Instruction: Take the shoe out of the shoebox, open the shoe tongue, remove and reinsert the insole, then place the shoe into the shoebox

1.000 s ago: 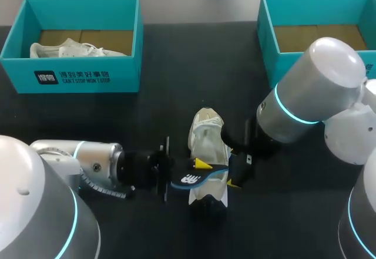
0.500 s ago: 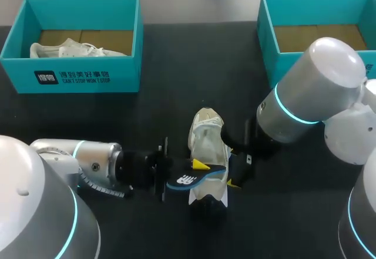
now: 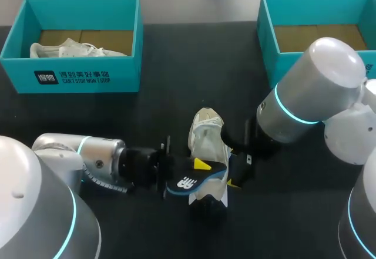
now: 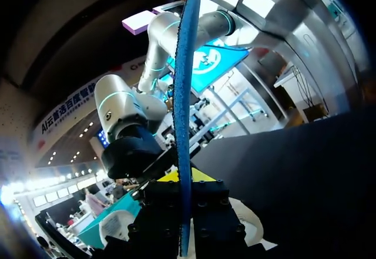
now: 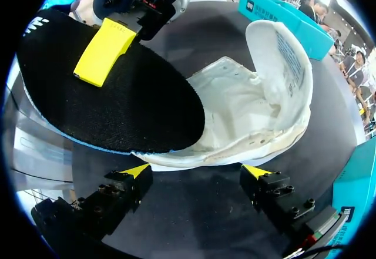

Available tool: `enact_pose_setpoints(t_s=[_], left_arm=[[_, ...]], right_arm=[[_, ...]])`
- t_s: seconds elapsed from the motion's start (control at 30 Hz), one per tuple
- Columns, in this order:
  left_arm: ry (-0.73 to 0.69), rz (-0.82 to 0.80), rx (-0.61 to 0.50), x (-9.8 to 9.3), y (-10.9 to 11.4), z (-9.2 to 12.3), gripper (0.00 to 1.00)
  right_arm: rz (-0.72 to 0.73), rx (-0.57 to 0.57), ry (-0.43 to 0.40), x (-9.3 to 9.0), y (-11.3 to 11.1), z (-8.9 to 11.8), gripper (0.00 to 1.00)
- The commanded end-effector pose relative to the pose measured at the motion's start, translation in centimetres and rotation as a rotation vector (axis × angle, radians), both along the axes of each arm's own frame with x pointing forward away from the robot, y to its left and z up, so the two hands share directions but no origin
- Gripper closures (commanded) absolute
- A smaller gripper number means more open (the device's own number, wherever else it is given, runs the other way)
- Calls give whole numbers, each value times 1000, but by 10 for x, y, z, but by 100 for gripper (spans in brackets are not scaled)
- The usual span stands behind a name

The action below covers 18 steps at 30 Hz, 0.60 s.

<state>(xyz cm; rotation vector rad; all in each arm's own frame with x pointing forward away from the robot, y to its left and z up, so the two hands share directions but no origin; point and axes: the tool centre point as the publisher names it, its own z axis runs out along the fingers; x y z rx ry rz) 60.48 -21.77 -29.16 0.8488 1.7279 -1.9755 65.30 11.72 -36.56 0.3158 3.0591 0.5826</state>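
Observation:
A white shoe (image 3: pixel 207 138) lies on the dark table, toe toward the far side, its tongue folded open (image 5: pixel 276 53). My left gripper (image 3: pixel 198 168) is shut on the dark blue insole (image 3: pixel 194 180), holding it over the shoe's heel end. Seen from the left wrist, the insole (image 4: pixel 184 94) stands edge-on between the fingers of that gripper (image 4: pixel 183 180). My right gripper (image 5: pixel 197 174) is open, low at the shoe's right side, with the shoe (image 5: pixel 247 112) just ahead of its fingers. From there the insole (image 5: pixel 117 100) shows its black face, with a yellow fingertip (image 5: pixel 106 50) of the left gripper on it.
A teal shoebox (image 3: pixel 70 74) at the far left holds another white shoe (image 3: pixel 73 50). A second teal shoebox (image 3: pixel 267 36) stands at the far right with only brown paper inside. My right arm's forearm (image 3: pixel 305 94) hangs over the table's right side.
The left gripper has turned the insole and nudged it right, so more of its logo face shows. The right arm and the shoe have kept still.

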Motion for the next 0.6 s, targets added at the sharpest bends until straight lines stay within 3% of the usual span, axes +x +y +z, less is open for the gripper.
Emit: enact_pose_setpoints(t_s=[0.03, 0.6], left_arm=[[-19, -9, 13, 3, -3, -3, 100], [-74, 4, 18, 5, 1, -16, 100]], right_arm=[[-2, -1, -3, -1, 1, -1, 0], [-2, -1, -3, -1, 1, -1, 0]])
